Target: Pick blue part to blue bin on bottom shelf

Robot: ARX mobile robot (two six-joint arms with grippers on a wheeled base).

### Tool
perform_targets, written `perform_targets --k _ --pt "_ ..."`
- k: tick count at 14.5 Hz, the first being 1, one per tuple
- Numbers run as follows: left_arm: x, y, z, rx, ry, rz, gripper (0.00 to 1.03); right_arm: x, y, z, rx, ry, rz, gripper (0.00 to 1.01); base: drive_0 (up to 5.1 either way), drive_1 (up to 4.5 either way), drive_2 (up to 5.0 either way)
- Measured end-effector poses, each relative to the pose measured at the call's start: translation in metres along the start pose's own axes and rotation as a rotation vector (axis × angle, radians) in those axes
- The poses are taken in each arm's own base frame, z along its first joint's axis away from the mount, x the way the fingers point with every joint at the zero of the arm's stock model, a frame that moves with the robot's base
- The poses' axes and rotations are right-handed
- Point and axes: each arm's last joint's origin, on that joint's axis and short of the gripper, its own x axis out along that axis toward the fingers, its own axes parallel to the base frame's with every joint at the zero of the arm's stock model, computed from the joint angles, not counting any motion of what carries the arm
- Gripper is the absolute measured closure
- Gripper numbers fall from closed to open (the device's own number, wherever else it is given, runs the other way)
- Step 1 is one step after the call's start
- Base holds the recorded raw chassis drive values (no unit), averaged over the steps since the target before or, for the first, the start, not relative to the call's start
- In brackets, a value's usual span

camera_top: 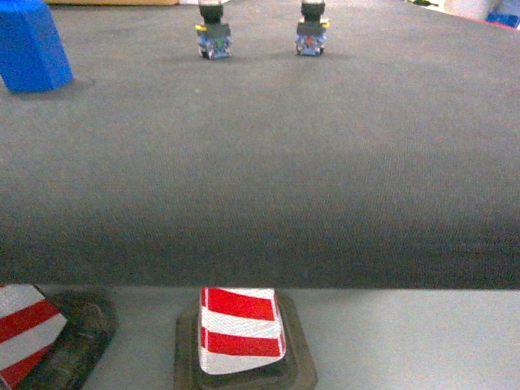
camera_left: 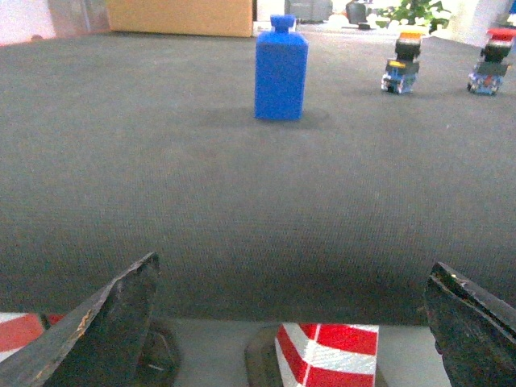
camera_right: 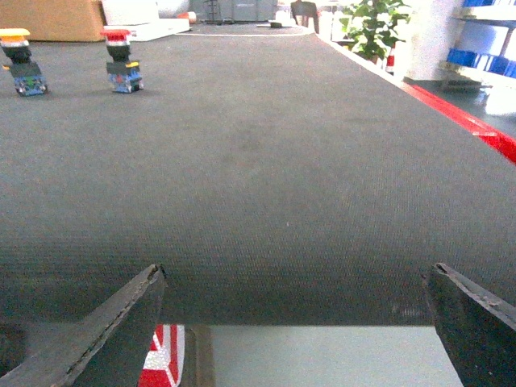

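Note:
The blue part [camera_left: 280,71] is a small boxy block that stands upright on the dark belt, far ahead of my left gripper [camera_left: 292,278]; in the head view the blue part [camera_top: 29,45] sits at the far left edge. My left gripper is open and empty, low at the belt's near edge. My right gripper [camera_right: 295,278] is open and empty too, at the same near edge further right. Neither gripper shows in the head view. Blue bins on a shelf show at the top right of my right wrist view.
A yellow-capped push-button [camera_top: 214,32] and a red-capped push-button [camera_top: 312,31] stand at the far middle of the dark belt [camera_top: 260,162]. Red-and-white striped posts [camera_top: 240,329] stand on the grey floor below the belt's near edge. A red stripe [camera_right: 468,121] borders the belt's right side.

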Motion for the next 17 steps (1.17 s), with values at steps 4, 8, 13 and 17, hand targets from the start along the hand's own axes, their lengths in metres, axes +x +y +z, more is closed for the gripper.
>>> perform_targets --k 4,8,13,17 --pt "0.0000 0.0000 0.0000 0.001 0.000 -0.001 0.05 0.0000 0.0000 0.0000 0.000 0.000 0.000 0.03 0.0 0.00 0.0" --pt "0.0000 0.0000 0.0000 0.000 0.000 0.000 0.05 0.0000 0.0000 0.0000 0.000 0.000 0.000 0.03 0.0 0.00 0.0" --pt "0.0000 0.0000 -0.0002 0.001 0.003 -0.001 0.05 0.0000 0.0000 -0.0001 0.001 0.001 0.000 0.03 0.0 0.00 0.0" --pt "0.0000 0.0000 0.0001 0.001 0.000 -0.001 0.05 0.0000 0.0000 0.0000 0.001 0.000 -0.001 0.03 0.0 0.00 0.0"
